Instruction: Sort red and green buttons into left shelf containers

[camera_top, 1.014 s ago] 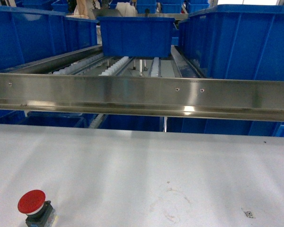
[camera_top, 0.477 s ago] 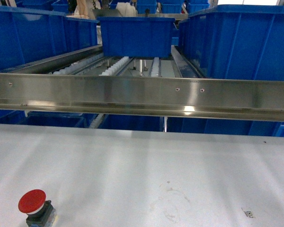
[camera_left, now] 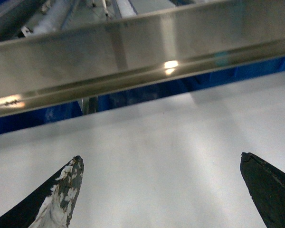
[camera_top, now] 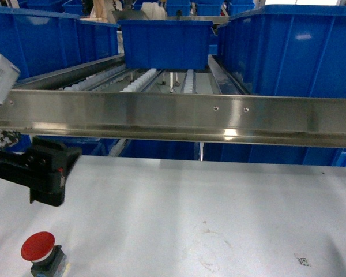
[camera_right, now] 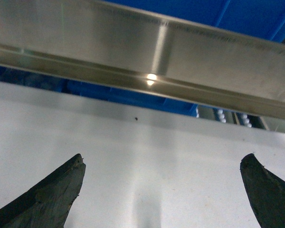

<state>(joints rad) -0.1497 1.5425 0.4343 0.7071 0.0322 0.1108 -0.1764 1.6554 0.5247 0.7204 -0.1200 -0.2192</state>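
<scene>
Red button (camera_top: 38,246): round domed red cap on a blocky black body, upright on the white table (camera_top: 219,196), at its near left corner in the head view.

Left gripper (camera_left: 161,190): over the table, above and beyond the button, not touching it; fingers spread wide, nothing between them.

Right gripper (camera_right: 161,190): over bare table, fingers spread wide, nothing held.

Blue bins (camera_top: 40,43): large, deep, on the shelf behind the steel rail (camera_top: 190,115).

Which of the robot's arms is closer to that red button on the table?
Left. The left gripper hangs just above and behind the red button, jaws open. The right gripper, also open, is out of the head view; its camera shows bare table, the steel rail and blue bins.
</scene>
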